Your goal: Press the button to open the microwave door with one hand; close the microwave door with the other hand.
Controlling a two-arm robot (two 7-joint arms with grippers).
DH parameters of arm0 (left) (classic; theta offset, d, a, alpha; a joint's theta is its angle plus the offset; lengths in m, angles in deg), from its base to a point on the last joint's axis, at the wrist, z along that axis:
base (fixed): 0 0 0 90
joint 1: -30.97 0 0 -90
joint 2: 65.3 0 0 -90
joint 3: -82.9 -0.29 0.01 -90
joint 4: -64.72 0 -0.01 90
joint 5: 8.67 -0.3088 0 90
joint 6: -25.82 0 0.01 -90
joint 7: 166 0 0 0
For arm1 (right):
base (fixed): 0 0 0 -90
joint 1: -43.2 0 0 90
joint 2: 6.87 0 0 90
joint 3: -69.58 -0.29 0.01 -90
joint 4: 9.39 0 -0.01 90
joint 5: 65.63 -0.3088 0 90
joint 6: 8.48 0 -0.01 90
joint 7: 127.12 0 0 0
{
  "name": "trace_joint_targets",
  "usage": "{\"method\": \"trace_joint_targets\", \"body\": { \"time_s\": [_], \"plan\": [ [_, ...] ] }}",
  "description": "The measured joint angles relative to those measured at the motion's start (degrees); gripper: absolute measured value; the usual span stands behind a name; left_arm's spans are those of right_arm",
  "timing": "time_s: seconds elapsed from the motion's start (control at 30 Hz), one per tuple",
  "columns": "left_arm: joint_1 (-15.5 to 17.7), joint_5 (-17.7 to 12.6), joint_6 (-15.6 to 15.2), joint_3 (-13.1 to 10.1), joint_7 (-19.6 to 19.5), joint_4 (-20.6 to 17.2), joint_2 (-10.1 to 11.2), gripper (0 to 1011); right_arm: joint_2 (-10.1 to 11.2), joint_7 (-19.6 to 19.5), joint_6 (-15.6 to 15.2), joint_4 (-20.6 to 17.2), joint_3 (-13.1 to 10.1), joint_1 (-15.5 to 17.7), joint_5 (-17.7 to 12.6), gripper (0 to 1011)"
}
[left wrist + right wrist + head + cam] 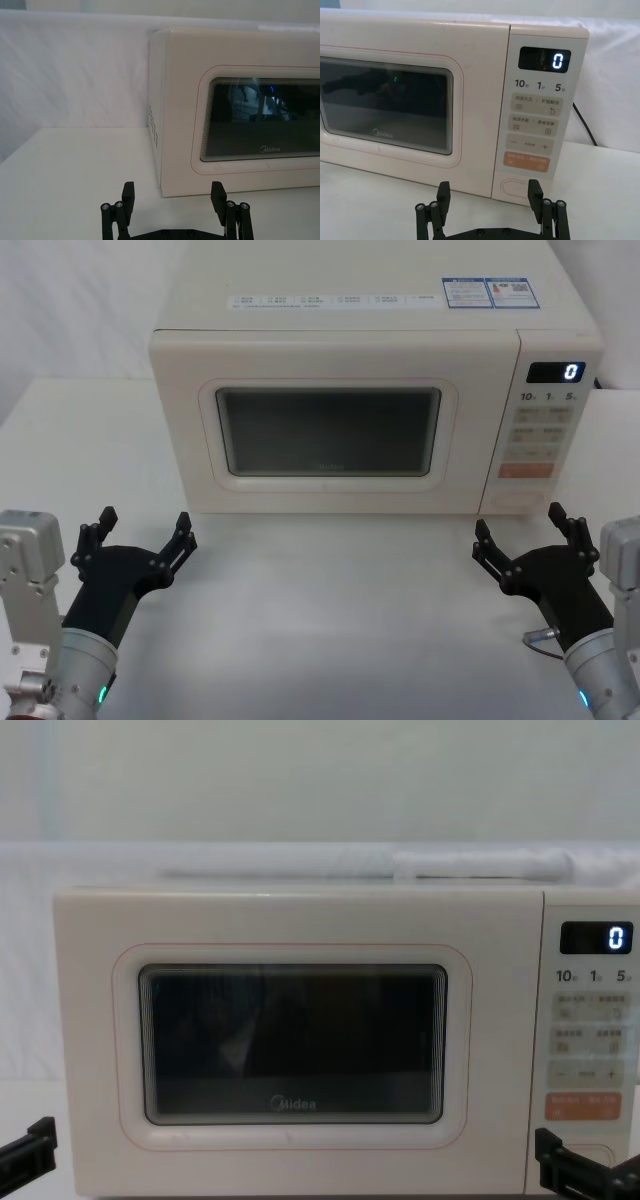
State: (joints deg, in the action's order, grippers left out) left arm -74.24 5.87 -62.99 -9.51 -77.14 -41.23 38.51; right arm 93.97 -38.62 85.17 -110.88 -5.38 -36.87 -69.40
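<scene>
A cream-white microwave [370, 390] is set upright at the 12 o'clock side of the white desk [330, 620], front facing 6 o'clock. Its door [330, 425] is shut flush; a dark rounded window, a thin pink outline and a "Midea" logo are seen on it. At 3 o'clock of the door lies the narrow control panel, its black display reading 0. The oval button [517, 188], cream and unmarked, sits at the panel's 6 o'clock end, unpressed.

Bare table [330, 600] between both claws and microwave [350, 340], shut microwave door [330, 420] ahead, button [517, 188] seemingly unobstructed
</scene>
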Motion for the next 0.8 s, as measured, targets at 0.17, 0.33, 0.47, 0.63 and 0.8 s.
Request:
{"method": "trace_joint_targets", "body": {
  "time_s": [0.17, 0.33, 0.47, 0.63, 0.8],
  "plan": [
    [0.00, 0.00, 0.00, 0.00, 0.00, 0.00, 0.00, 1001, 0.00, 0.00, 0.00, 0.00, 0.00, 0.00, 0.00, 1002],
    [0.00, 0.00, 0.00, 0.00, 0.00, 0.00, 0.00, 1001, 0.00, 0.00, 0.00, 0.00, 0.00, 0.00, 0.00, 1002],
    [0.00, 0.00, 0.00, 0.00, 0.00, 0.00, 0.00, 1001, 0.00, 0.00, 0.00, 0.00, 0.00, 0.00, 0.00, 1002],
    [0.00, 0.00, 0.00, 0.00, 0.00, 0.00, 0.00, 1001, 0.00, 0.00, 0.00, 0.00, 0.00, 0.00, 0.00, 1002],
    [0.00, 0.00, 0.00, 0.00, 0.00, 0.00, 0.00, 1001, 0.00, 0.00, 0.00, 0.00, 0.00, 0.00, 0.00, 1002]
  ]
}}
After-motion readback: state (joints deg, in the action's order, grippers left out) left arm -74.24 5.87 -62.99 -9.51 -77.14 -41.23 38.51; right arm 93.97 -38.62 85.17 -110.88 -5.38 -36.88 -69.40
